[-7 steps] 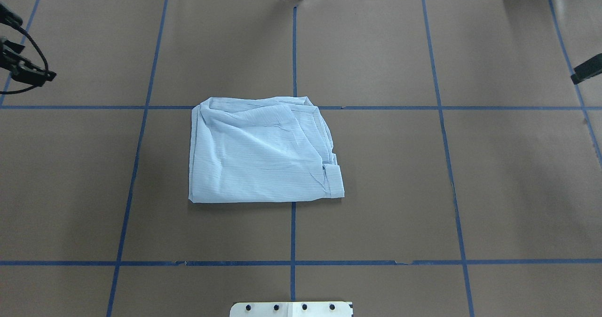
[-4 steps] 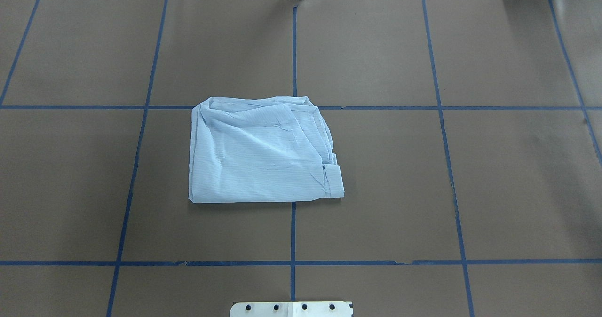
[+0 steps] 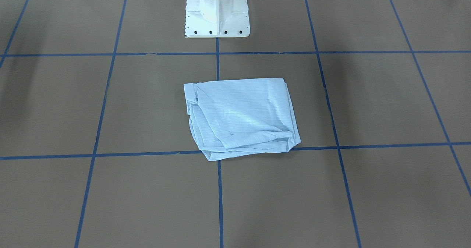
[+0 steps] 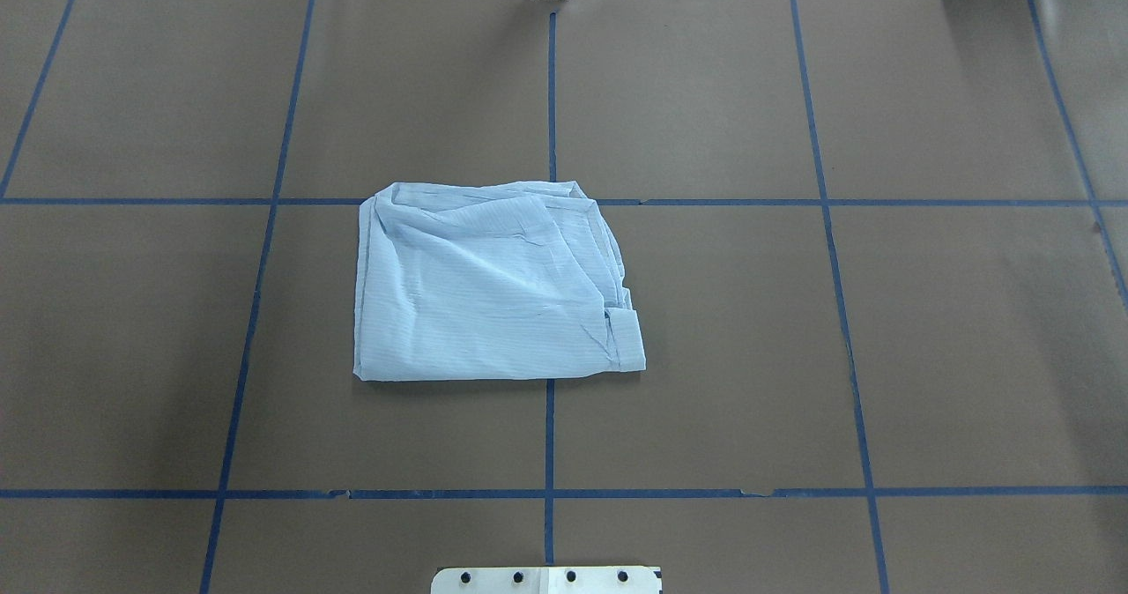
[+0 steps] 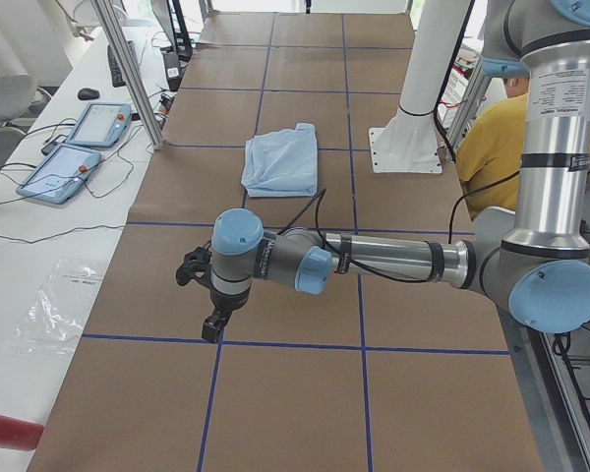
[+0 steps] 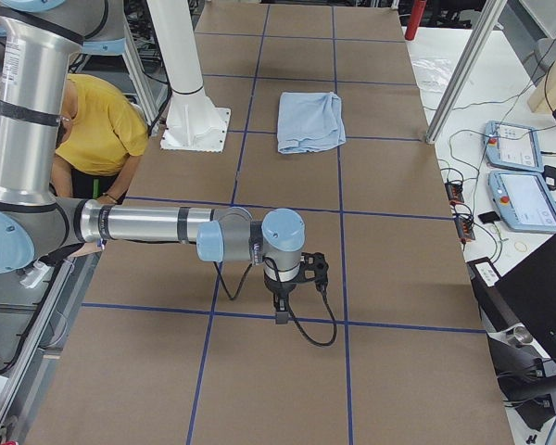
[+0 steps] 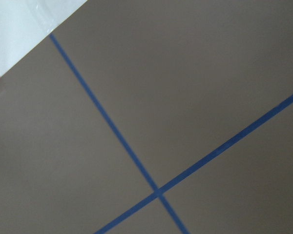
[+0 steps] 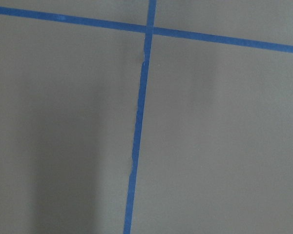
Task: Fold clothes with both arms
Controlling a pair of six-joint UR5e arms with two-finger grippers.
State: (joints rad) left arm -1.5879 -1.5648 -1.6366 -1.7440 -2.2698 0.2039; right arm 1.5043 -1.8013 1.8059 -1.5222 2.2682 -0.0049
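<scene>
The clothes are one pale-blue striped shirt (image 4: 493,285), folded into a rough rectangle and lying flat near the table's middle, also visible from the front (image 3: 241,117) and from both ends (image 5: 280,162) (image 6: 310,120). Nothing touches it. My left gripper (image 5: 211,324) hangs over bare table far out toward the left end. At the opposite end, my right gripper (image 6: 281,311) hangs equally far from the shirt. Both show only in the side views, so I cannot tell whether they are open or shut. The wrist views show brown table and blue tape, and the left one also a white area beyond the table edge and a bit of red.
The white pedestal base (image 3: 217,16) stands at the robot's edge behind the shirt. A person in a yellow shirt (image 5: 497,138) sits behind the robot. Metal posts (image 5: 128,69) and control tablets (image 6: 519,176) line the far edge of the table.
Both grippers stood at the side edges of the overhead view a second ago; they have moved outward and no longer show there. The shirt has not moved.
</scene>
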